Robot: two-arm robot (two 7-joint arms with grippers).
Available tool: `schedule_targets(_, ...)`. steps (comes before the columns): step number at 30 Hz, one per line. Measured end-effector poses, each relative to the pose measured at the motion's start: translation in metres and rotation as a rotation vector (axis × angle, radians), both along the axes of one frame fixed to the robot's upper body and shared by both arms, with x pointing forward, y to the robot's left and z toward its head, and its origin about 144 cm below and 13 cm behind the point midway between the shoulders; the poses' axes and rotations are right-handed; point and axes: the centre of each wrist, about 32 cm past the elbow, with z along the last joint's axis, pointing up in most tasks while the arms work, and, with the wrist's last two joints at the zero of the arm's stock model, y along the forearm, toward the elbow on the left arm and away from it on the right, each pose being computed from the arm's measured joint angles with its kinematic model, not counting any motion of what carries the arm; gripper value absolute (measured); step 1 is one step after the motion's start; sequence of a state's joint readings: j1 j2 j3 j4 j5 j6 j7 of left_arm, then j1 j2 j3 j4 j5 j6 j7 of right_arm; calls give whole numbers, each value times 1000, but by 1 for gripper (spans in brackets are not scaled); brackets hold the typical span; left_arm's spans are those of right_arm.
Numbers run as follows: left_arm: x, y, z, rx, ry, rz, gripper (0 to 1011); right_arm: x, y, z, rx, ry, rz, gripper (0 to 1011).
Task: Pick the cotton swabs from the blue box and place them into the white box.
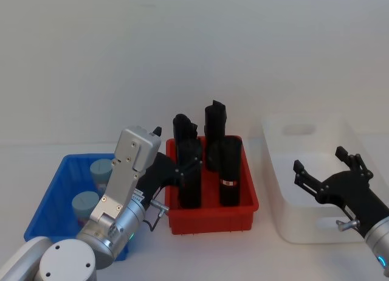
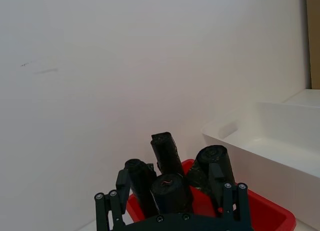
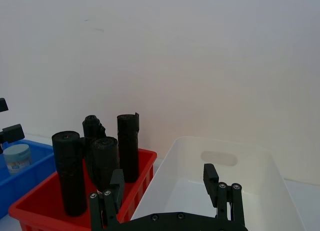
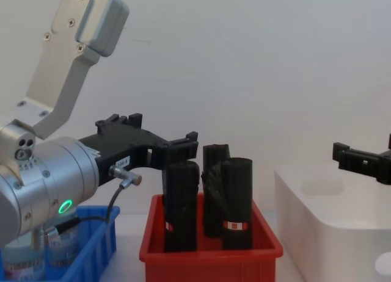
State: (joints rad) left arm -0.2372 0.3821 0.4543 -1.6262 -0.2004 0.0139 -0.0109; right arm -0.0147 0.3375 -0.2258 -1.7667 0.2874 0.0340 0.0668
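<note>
While both pairs of jaws gape, left gripper (image 1: pixel 177 150) overhangs red bin (image 1: pixel 213 218), right gripper (image 1: pixel 319 160) white box (image 1: pixel 275 177)

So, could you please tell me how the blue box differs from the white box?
The blue box is bright blue and low; the white box is milky, translucent and taller. The blue box holds two cotton swab jars; the white box has an oval handle slot. Both are rectangular plastic bins flanking the red bin.
</note>
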Motion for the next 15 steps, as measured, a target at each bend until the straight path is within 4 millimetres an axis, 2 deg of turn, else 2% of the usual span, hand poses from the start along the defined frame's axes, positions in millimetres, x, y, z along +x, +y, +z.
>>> schedule_targets(15,0,0,0,0,0,0,999,0,0,0,0,0,0,1002)
